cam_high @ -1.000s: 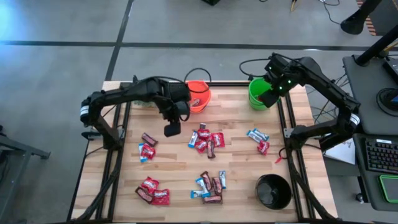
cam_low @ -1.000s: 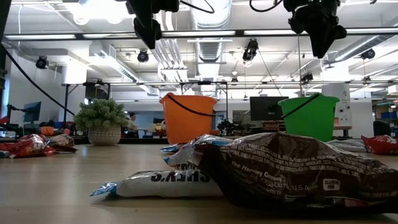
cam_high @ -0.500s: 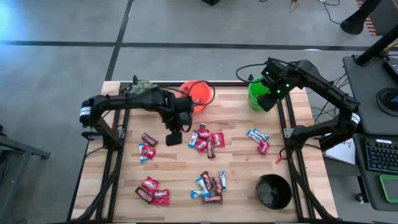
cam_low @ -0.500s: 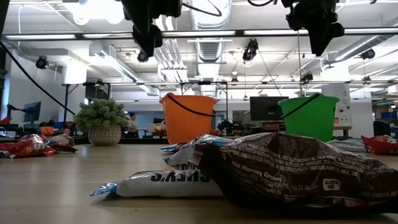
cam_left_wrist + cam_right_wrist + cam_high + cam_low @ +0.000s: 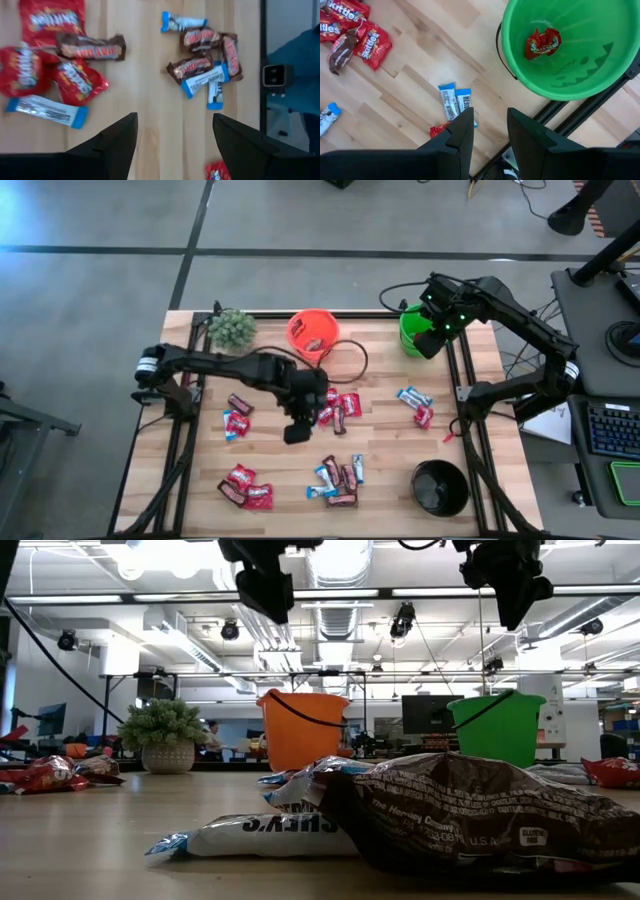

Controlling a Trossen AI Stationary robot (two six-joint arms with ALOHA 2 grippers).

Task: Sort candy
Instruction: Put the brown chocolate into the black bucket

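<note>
Wrapped candy lies in several small piles on the wooden table: red packets, blue-and-white bars and dark brown bars, one pile in the middle (image 5: pixel 331 406) and one nearer the front edge (image 5: pixel 338 478). My left gripper (image 5: pixel 295 430) hangs open and empty above bare wood between these two piles; its wrist view shows the middle pile (image 5: pixel 55 70) and the front pile (image 5: pixel 205 65). My right gripper (image 5: pixel 428 340) is open and empty, held high beside the green bucket (image 5: pixel 414 328). One red packet (image 5: pixel 542 42) lies on the bucket's floor.
An orange bucket (image 5: pixel 312 335) and a small potted plant (image 5: pixel 232 328) stand at the far edge, a black bucket (image 5: pixel 440 487) at the near right corner. More candy lies at the left (image 5: pixel 237 415), near left (image 5: pixel 245 487) and right (image 5: pixel 415 405).
My left gripper has swung from beside the orange bucket toward the table's near edge and to the right, ending over the wood just in front of the middle pile. The plant, hidden under the arm before, now shows. No candy has moved.
</note>
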